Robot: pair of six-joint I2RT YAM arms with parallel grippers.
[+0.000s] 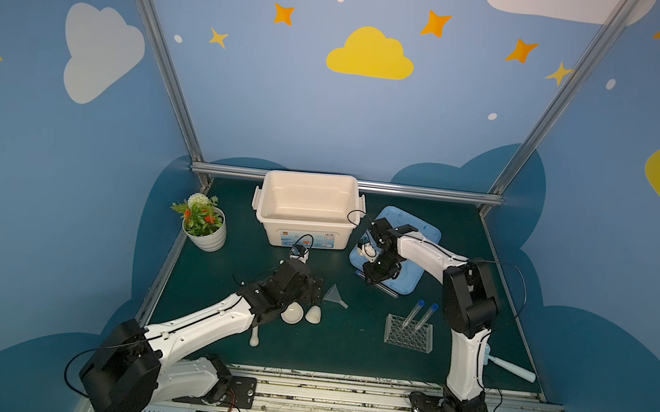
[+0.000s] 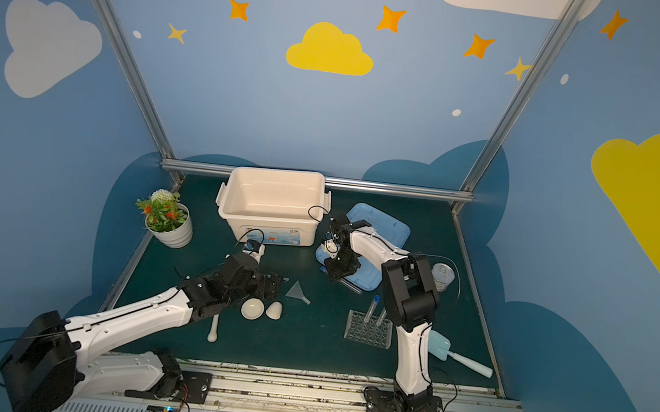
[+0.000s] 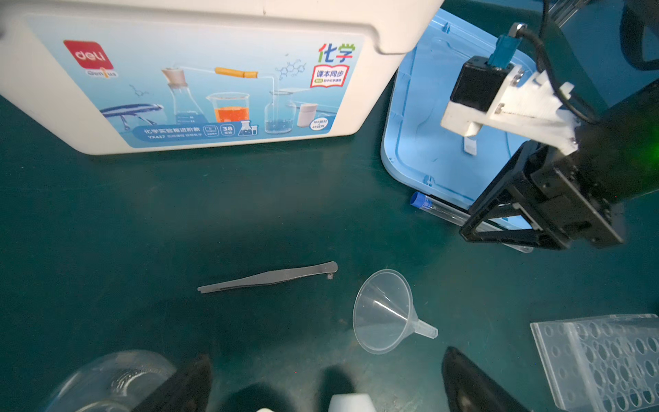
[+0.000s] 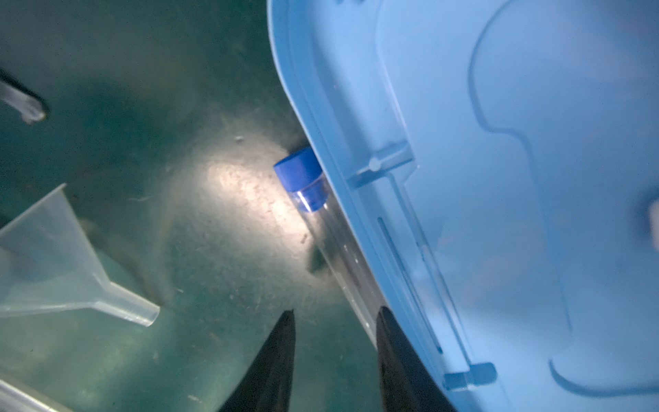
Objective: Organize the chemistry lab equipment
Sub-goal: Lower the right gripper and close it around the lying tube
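Nearest, the pestle (image 1: 254,337) lies flat on the table (image 1: 346,351), with the bowl (image 1: 292,314) and the cup (image 1: 313,314), on its side, just beyond it. To the right the rack (image 1: 408,336) stands with two tubes (image 1: 413,312) slanting up out of its far holes, blue caps uppermost; the scoop (image 2: 441,344) lies right of it. The left gripper (image 2: 274,287) hovers low just beyond the bowl, fingers spread wide and empty; the left wrist view shows the tweezers (image 3: 267,277) flat on the table ahead of it and the funnel (image 1: 335,294) on its side, spout toward the rack. Farther back lies the loose tube (image 4: 335,249): clear, slim, with a blue cap (image 4: 301,178), flat on the table and touching the near edge of the lid (image 1: 398,218). Its long axis runs along that edge, cap end toward the bin (image 1: 276,228) side, closed end toward the right arm. The right gripper (image 4: 337,312) is down over its cap half, fingers part-spread and not clamped; the tube runs into the gap between them, close against one finger. The flask (image 2: 443,276) stands right of the lid. Farthest, the bin sits open and the plant (image 1: 203,219) stands at the left.
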